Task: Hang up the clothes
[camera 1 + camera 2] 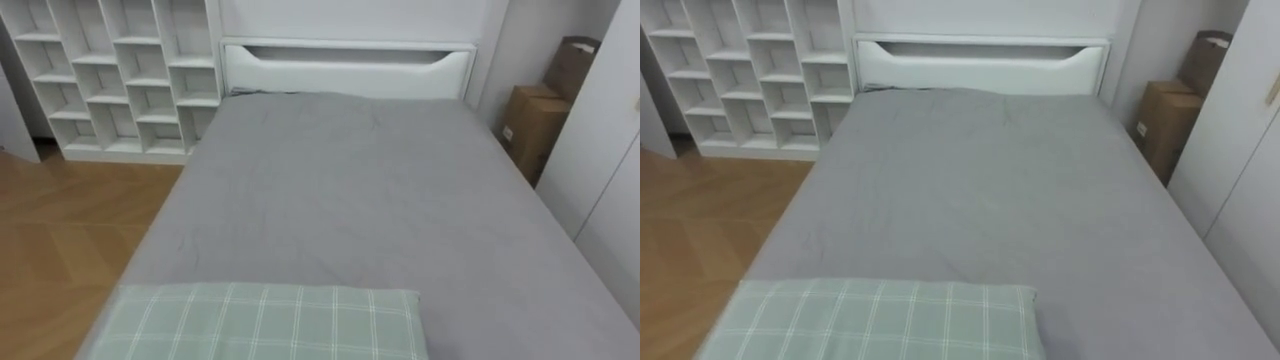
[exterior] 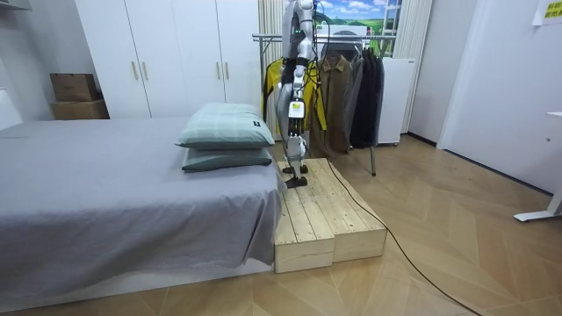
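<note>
Robot at the pillow end of a bed, facing along it; left hand (image 2: 296,111) hangs low at the robot's side in the room view; whether it is spread or closed cannot be told, but it holds nothing; the robot stands on a pale slatted wooden platform (image 2: 325,219) set against the bed, just beside two stacked pillows (image 2: 224,127), the upper one pale green and checked; before it stretches the bed's smooth grey sheet (image 1: 350,200), ending at a white end board (image 1: 345,68); behind it stands a metal clothes rack (image 2: 268,36) on which the clothes hang: a yellow garment (image 2: 271,83), an olive-brown jacket (image 2: 335,83) and dark coats (image 2: 369,83); progress, as judged: these garments are hung, and the robot faces the bed with its back to the rack, so either the work is finished or a further garment is yet to be fetched; which of the two cannot be told
</note>
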Robot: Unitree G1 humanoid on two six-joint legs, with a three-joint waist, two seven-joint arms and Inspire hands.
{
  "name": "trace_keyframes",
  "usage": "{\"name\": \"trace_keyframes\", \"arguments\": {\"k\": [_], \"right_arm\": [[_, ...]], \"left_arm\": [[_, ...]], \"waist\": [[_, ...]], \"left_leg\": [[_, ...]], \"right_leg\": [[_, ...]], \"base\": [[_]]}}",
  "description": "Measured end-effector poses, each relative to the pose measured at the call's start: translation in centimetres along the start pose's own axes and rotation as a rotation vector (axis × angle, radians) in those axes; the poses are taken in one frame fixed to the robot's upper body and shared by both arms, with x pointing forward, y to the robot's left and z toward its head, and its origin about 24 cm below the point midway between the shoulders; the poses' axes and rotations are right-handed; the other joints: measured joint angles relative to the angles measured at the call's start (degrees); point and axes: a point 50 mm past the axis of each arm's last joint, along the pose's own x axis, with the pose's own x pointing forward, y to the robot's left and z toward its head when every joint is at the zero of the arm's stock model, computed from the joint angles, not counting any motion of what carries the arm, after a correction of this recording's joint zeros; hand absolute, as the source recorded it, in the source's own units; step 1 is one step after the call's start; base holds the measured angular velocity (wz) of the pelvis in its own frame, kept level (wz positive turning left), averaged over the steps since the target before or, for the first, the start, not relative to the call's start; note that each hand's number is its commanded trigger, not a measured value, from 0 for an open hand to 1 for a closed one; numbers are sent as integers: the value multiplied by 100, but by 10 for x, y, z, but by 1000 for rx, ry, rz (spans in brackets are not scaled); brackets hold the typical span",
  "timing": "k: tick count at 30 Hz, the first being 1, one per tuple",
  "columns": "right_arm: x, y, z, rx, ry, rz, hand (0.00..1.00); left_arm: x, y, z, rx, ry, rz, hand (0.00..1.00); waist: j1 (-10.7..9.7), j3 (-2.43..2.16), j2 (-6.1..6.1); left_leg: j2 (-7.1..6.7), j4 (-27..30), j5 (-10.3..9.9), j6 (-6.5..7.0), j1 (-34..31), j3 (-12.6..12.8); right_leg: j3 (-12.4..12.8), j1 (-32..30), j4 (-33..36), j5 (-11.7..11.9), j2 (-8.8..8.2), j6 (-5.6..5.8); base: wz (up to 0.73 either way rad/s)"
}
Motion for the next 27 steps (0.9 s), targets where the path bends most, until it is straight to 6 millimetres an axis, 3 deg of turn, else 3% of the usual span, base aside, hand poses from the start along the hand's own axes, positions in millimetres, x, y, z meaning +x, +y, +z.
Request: {"name": "trace_keyframes", "arguments": {"k": [8,18,27], "right_arm": [[0,-1,3,3,-11,-5,0],[0,-1,1,7,-5,-13,0],[0,-1,1,9,-6,-24,0]], "left_arm": [[0,-2,1,13,5,-8,0],[0,0,2,16,11,-19,0],[0,-3,3,34,8,-58,0]], "waist": [[-60,6,79],[-210,1,30],[-224,9,10]], "left_leg": [[8,-11,14,-17,-48,67],[11,-11,19,-21,-26,98],[11,-8,14,-18,-17,114]], "right_leg": [[91,-87,-3,0,21,-1],[128,-72,0,7,27,-12],[197,-65,2,11,28,-17]], "base": [[-5],[0],[0]]}}
